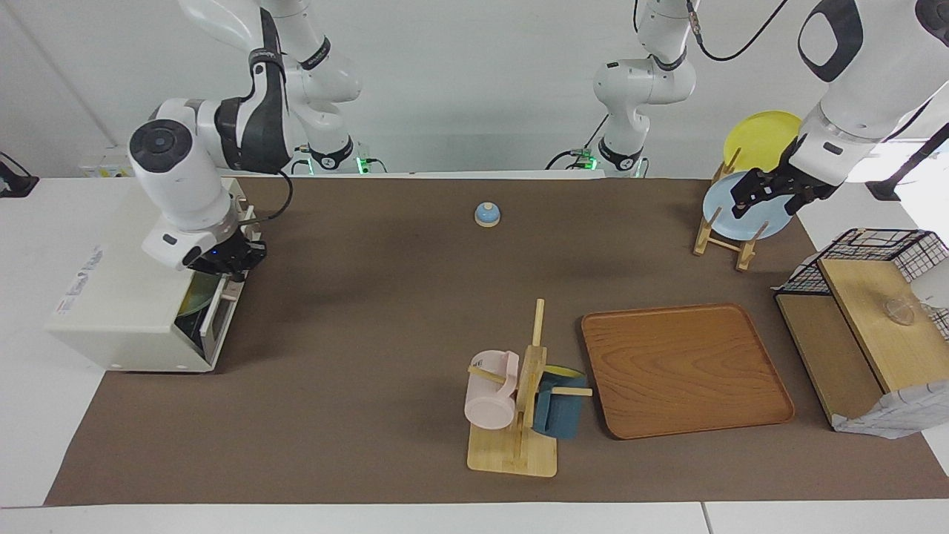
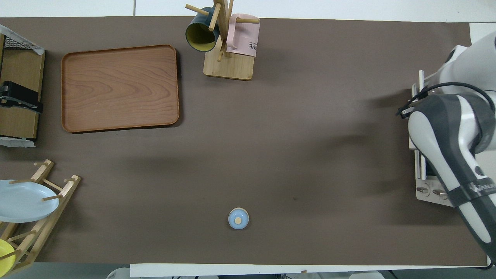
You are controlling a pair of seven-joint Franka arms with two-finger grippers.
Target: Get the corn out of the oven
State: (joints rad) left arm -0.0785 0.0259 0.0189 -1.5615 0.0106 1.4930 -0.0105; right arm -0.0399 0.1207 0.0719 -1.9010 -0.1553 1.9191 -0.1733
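Observation:
The cream-white oven [image 1: 126, 297] stands at the right arm's end of the table; its front edge with knobs shows in the overhead view [image 2: 424, 190]. My right gripper [image 1: 226, 265] is at the top edge of the oven's door, by the handle; my arm hides it from overhead. A green shape shows through the gap above the part-open door; I cannot tell whether it is the corn. My left gripper [image 1: 764, 196] hangs open and empty in the air by the plate rack, waiting, and also shows in the overhead view [image 2: 19, 99].
A wooden tray [image 1: 682, 371] lies toward the left arm's end. A mug tree [image 1: 519, 415] beside it holds a pink and a blue mug. A small blue bell [image 1: 487, 214] sits near the robots. A plate rack [image 1: 723, 237] and a wire basket [image 1: 875, 252] stand at the left arm's end.

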